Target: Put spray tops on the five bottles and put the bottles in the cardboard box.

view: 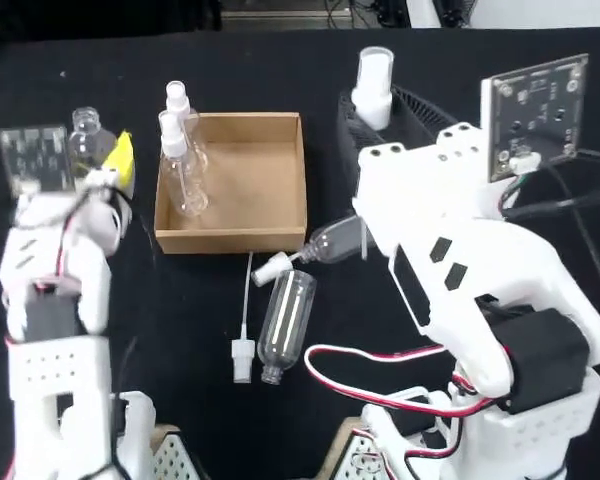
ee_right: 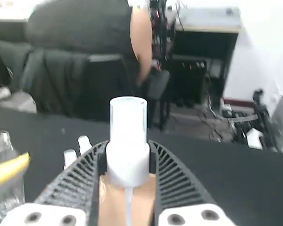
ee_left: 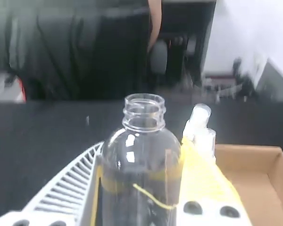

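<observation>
Black worktop (view: pixel 180 330) holds the cardboard box (view: pixel 230 241); left fingers (ee_left: pixel 203 188) pinch an uncapped bottle (ee_left: pixel 141 155), right fingers (ee_right: pixel 174 179) a spray top (ee_right: pixel 128 141).

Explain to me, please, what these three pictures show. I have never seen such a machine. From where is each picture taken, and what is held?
These are two robot arms at a black table. One picture looks down from above; the other two come from a camera on each arm's wrist. The left claw holds a bottle without a top; the right claw holds a spray top. The cardboard box contains two bottles with tops. Near it lie one topped bottle, one open bottle and a loose spray top.
</observation>
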`<state>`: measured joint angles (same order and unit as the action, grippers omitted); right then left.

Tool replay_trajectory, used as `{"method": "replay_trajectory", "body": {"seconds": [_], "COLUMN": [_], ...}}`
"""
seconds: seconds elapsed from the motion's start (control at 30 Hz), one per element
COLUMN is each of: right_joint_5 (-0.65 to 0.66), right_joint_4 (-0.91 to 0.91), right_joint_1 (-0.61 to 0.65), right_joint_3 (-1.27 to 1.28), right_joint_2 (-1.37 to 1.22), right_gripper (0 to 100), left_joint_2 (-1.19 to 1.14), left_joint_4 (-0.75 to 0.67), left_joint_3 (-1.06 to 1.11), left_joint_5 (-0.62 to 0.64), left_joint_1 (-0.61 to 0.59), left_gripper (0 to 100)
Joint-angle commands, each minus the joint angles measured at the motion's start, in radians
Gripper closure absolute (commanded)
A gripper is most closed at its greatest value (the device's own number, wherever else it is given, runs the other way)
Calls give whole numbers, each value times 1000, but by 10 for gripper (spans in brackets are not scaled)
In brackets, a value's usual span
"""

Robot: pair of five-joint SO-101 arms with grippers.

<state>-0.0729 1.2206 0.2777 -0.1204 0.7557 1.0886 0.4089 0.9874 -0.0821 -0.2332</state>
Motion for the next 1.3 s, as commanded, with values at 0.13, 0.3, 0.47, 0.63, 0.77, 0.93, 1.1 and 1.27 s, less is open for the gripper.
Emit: {"method": "replay_trajectory", "body": {"seconds": [0.13,0.3,0.47,0.63,0.77,0.93,1.1,1.27], "right_joint_5": [-6,-6,-8,-14,-15,-15,-15,-15], "right_joint_4": [-60,-72,-78,-184,-170,-255,-404,-450], "right_joint_1": [15,15,17,17,17,61,140,152], "right_joint_3": [-48,-45,-51,-45,-35,82,202,236], "right_joint_2": [27,27,27,27,28,33,33,79], "right_gripper": [987,987,987,987,987,987,987,987], "left_joint_2": [532,755,710,741,738,735,735,735], "left_joint_4": [-466,-505,-506,-508,-500,-497,-497,-497], "left_joint_3": [518,688,682,707,711,711,711,711], "left_joint_5": [-3,-3,-5,0,-2,-3,0,0], "left_joint_1": [12,113,220,325,394,400,400,400], "left_gripper": [970,970,970,970,970,970,970,970]}}
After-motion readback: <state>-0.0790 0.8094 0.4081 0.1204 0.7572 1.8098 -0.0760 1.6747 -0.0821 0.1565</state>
